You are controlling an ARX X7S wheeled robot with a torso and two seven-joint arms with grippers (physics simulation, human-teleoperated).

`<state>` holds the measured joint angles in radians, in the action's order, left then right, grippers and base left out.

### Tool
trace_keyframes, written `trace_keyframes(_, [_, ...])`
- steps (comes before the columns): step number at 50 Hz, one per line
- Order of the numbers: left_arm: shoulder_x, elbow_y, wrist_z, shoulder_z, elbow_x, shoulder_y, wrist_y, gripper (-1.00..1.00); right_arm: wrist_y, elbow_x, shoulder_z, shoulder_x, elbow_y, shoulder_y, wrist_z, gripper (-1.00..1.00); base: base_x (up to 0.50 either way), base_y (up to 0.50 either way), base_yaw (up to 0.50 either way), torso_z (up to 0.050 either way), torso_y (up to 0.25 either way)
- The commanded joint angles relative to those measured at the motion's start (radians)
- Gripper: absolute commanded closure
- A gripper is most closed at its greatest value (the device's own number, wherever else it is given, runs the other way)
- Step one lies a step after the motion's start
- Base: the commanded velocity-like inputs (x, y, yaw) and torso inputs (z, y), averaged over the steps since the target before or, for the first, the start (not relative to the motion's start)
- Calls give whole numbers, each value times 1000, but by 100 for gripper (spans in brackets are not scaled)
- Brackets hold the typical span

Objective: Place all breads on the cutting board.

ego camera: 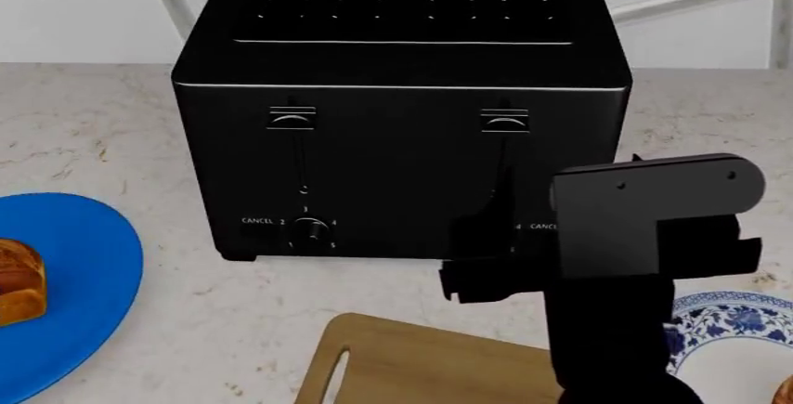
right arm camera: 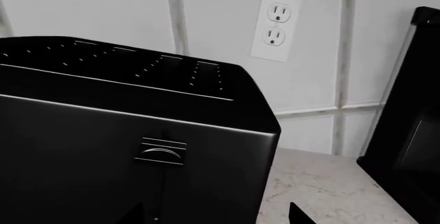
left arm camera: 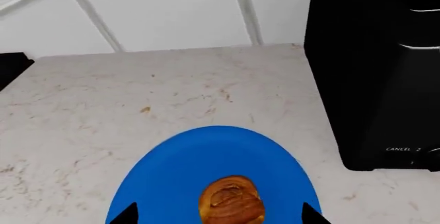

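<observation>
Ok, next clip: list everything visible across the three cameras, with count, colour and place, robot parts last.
bread: one, golden-brown, on the blue plate.
blue plate: one, plain blue, on the counter left of the toaster.
cutting board: one, light tan, in front of the toaster.
toaster: one, black, centre of the counter.
patterned plate: one, blue and white, right of the board.
wall outlet: one, white, on the tiled wall.
right arm: black, over the board.
left gripper: black fingertips wide apart, either side of the bread.

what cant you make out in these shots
- Second bread: only a brown sliver at the head view's bottom right corner, too little to identify.
- Cutting board: cut off by the bottom edge and covered by the right arm.
- Patterned plate: mostly cut off by the right and bottom edges.
- Bread on the blue plate: cropped in both views.
- Toaster dial labels: too small.
</observation>
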<state>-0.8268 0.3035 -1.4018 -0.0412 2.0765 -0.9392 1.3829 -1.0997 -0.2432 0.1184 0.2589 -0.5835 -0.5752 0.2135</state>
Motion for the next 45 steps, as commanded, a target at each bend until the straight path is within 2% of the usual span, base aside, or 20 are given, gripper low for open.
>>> trace_keyframes(1, [-35,-29,-1,-6,20,19,-25,-100,1,-4,11,0,4,-4,2,-100,0,0,0,0,0])
trace_keyframes(14, [8,-78,77,-45,-33,-16,-7,-100,-3,-10,19,2,7,-10,4,-100,0,0,0,0,0])
trace_keyframes(21, [59,-165,79,-128,-75,-108,5,-100,4,-13,24,3,15,-6,2,-100,0,0,0,0,0])
trace_keyframes(25, [90,-158,147,-121,-172,-64,11,-100,11,-13,25,2,25,-8,3,-100,0,0,0,0,0])
trace_keyframes(36, [105,-198,155,-173,-193,-61,13,-100,13,-17,30,4,27,-8,5,-100,0,0,0,0,0])
trace_keyframes(37, [99,-245,121,-204,-144,-124,22,-100,14,-19,28,3,27,-6,5,-100,0,0,0,0,0])
trace_keyframes(39, [106,-205,178,-178,-222,-57,9,-100,14,-19,29,4,28,-6,6,-100,0,0,0,0,0])
trace_keyframes(45, [102,-207,213,-180,-266,-53,5,-100,17,-20,31,4,31,-6,8,-100,0,0,0,0,0])
